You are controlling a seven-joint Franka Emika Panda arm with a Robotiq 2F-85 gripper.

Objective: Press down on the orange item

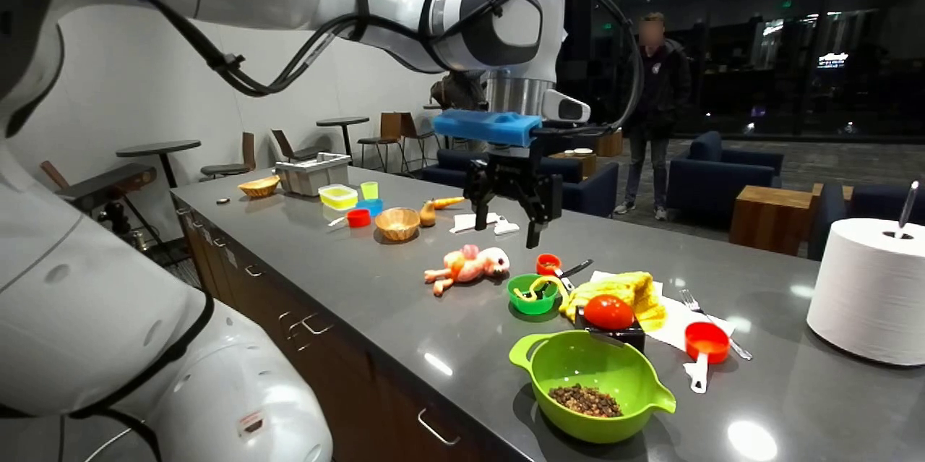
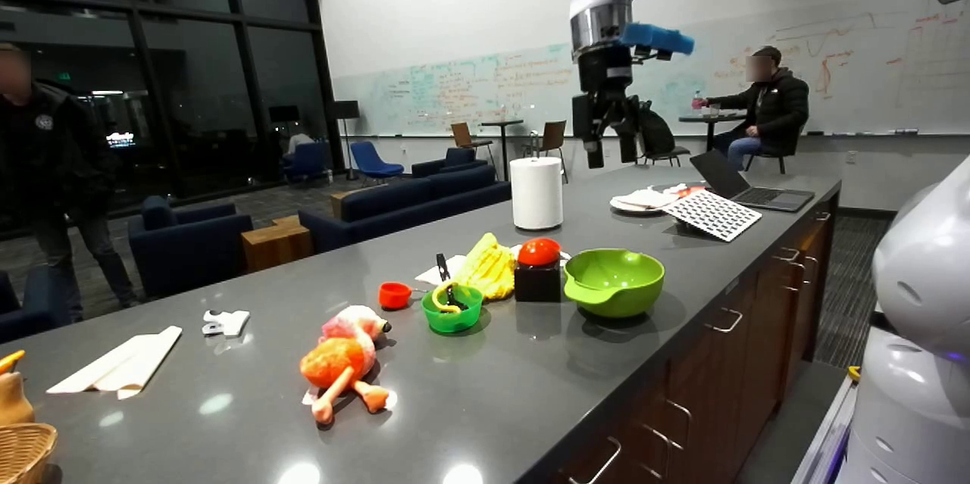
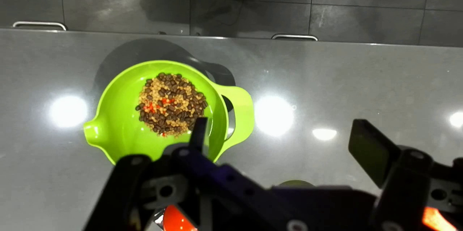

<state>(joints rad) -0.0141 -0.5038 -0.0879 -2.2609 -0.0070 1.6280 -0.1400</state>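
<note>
Holds the gripper (image 1: pixel 507 229) parted wide above the surface (image 1: pixel 376 274), well apart from the orange item (image 1: pixel 609 311) atop a black box (image 2: pixel 537 284) just beside the lime-green bowl (image 2: pixel 615 298).

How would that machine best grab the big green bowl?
Probably by the looped handle on the bowl, coming straight down. The handle juts out opposite the spout, raised off the counter, and its opening may leave room for the open gripper, which points down, to pinch it.
</note>
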